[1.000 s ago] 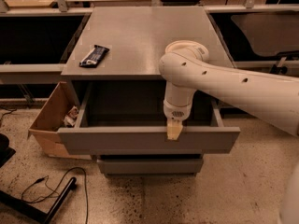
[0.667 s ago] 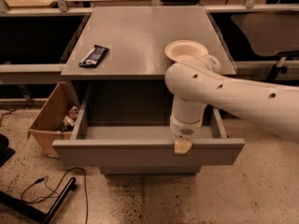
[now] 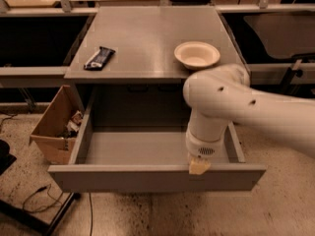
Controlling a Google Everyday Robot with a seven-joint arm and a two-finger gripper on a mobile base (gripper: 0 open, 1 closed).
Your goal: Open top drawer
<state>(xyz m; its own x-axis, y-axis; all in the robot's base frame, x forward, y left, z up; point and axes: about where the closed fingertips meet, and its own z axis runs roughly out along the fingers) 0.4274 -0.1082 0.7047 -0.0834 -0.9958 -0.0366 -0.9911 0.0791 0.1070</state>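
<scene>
The top drawer (image 3: 147, 177) is a wide matte-grey drawer with a plain flat front panel. It stands pulled far out from the grey cabinet (image 3: 147, 38), showing its bare grey interior (image 3: 133, 146). My gripper (image 3: 199, 166) hangs from the white arm (image 3: 236, 102) and sits at the drawer's front rim, right of centre, its tan tip over the top edge of the panel. The lower drawer fronts are hidden under the open drawer.
A white bowl (image 3: 197, 54) and a dark snack bar (image 3: 99, 57) lie on the cabinet top. A cardboard box (image 3: 55, 127) with items stands on the floor at the left. Cables (image 3: 34, 200) and a black stand leg lie on the floor in front left.
The drawer has slid farther out toward the camera with my gripper at its front rim. The bowl, earlier hidden by the arm, now shows fully.
</scene>
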